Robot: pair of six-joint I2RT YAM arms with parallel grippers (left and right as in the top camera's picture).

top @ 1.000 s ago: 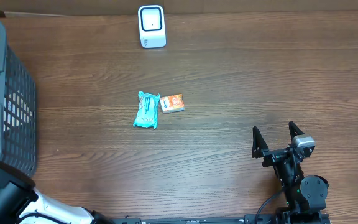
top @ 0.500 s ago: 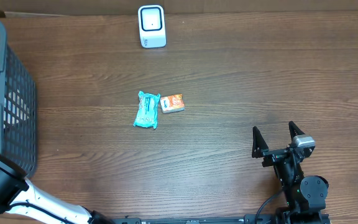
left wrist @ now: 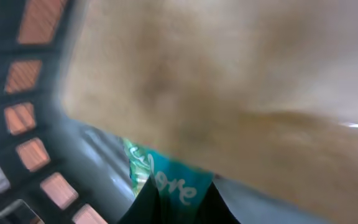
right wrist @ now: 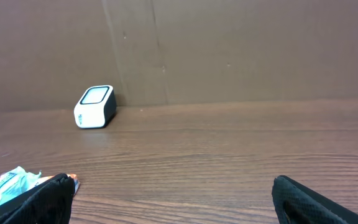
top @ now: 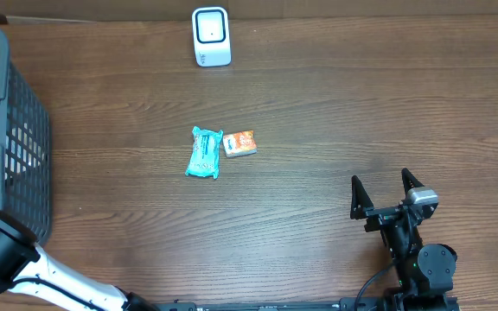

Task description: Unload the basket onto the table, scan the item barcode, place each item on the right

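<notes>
While down in basket (left wrist: 11,68), left gripper (left wrist: 180,199) clamped on teal packet (left wrist: 171,180); right gripper (top: 381,180) apart.

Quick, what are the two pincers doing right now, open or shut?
Left pincer: shut on the teal packet.
Right pincer: open, holding nothing.

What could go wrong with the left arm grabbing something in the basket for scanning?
One: the left fingers look closed on the edge of a green packet, and the view is blurred, so it may slip when lifted. Two: the basket mesh is right beside them and could snag the packet on the way out. Three: the scanner stands far across the table, a long carry.
</notes>
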